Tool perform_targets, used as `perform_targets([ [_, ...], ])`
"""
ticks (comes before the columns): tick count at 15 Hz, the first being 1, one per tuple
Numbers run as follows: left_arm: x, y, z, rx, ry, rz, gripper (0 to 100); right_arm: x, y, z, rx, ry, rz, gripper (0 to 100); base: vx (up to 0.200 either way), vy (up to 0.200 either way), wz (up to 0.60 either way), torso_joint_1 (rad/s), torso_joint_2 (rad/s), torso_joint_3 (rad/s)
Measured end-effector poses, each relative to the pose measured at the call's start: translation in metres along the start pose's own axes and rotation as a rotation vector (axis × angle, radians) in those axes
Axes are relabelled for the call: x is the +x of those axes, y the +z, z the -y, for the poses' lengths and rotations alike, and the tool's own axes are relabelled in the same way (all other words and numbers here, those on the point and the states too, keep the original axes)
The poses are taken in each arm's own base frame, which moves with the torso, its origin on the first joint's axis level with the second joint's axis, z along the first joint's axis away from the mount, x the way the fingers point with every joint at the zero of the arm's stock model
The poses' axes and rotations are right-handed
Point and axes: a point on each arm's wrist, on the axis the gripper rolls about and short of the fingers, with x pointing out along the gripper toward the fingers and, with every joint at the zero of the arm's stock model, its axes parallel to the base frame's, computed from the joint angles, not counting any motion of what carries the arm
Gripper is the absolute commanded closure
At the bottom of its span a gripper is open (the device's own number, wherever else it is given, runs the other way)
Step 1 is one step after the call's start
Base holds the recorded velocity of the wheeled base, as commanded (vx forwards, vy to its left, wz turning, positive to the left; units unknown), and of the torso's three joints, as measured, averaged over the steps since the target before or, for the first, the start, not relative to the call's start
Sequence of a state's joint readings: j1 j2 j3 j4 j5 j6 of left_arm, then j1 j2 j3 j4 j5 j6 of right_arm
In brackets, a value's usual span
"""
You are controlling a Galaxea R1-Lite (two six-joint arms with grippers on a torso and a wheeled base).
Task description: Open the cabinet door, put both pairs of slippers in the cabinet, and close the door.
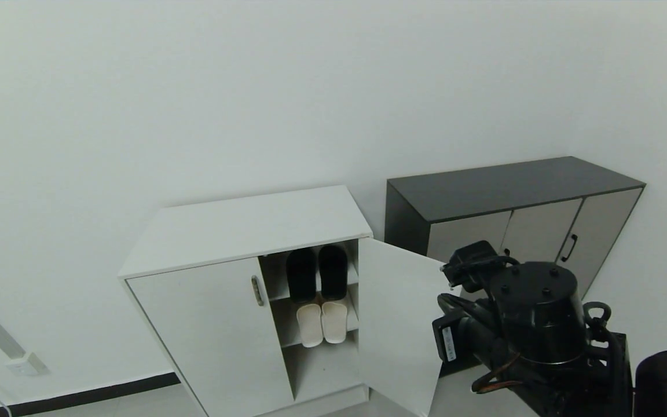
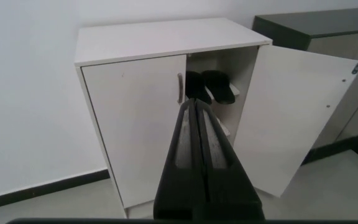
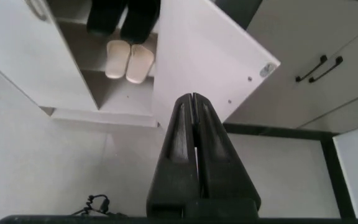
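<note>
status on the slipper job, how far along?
Done: cabinet opened, black slippers inside, white slippers one level below them. In hand: nothing; left gripper and right gripper are shut and empty. Left: close the open door.

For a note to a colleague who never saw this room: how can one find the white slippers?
Look at the white cabinet against the wall, left of the dark cabinet; its right door stands open. Inside, the white slippers lie side by side on the shelf under the black slippers. They are the paler, lower pair.
</note>
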State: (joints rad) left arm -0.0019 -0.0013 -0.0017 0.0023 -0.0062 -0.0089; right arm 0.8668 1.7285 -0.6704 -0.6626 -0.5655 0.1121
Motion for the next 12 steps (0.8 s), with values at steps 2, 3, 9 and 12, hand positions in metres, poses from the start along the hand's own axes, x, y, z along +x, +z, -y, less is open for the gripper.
perform_targets([
  [2,0.0,0.0,0.0,0.0,0.001,-0.001,100,0.019,0.003,0.011,0.033,-0.034,0.011,100,0.0,0.0,0.0,0.0,0.0,0.0],
  [3,0.0,0.0,0.0,0.0,0.001,-0.001,100,0.031,0.008,0.018,0.057,-0.023,0.022,100,0.0,0.0,0.0,0.0,0.0,0.0],
  [9,0.0,0.0,0.0,-0.001,0.0,-0.001,100,0.112,0.032,0.079,0.17,-0.085,0.05,100,0.0,0.0,0.0,0.0,0.0,0.0],
  [12,0.0,0.0,0.0,-0.002,0.0,-0.001,100,0.149,0.03,0.102,0.219,-0.111,0.053,100,0.0,0.0,0.0,0.0,0.0,0.0],
])
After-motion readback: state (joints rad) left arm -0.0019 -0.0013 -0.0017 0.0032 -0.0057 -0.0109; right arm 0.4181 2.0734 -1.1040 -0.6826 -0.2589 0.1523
